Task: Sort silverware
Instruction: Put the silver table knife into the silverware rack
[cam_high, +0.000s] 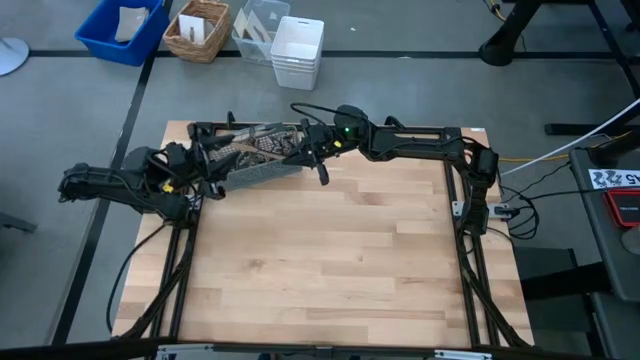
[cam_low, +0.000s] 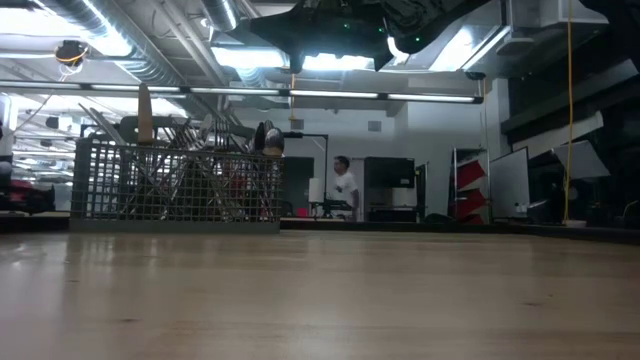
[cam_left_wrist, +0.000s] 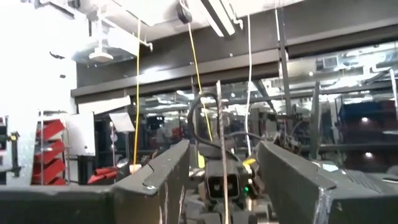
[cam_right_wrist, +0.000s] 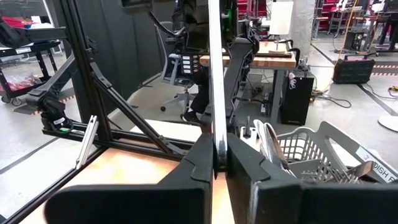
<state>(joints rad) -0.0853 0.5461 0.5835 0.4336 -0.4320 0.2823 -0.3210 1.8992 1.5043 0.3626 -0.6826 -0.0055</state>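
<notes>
At the far edge of the table (cam_high: 330, 260), the right claw (cam_right_wrist: 215, 163) is clenched on one slim piece of silverware (cam_right_wrist: 216, 74), pinched low on its edge and standing upright above the wire-mesh caddy (cam_high: 262, 158), where the other silverware pieces (cam_low: 190, 165) lean. The left claw (cam_left_wrist: 221, 186) waits released at the caddy's other end. Such a narrow pinch on smooth metal may let the piece swivel or slip, and it could fall back into the caddy or onto the table

A grey wire-mesh caddy (cam_high: 262, 158) stood at the far edge of the wooden desk (cam_high: 320, 260). Beyond it on the floor sat a blue bin (cam_high: 122, 28), a wicker basket (cam_high: 197, 30) and what looked like a white crate (cam_high: 297, 52).
</notes>
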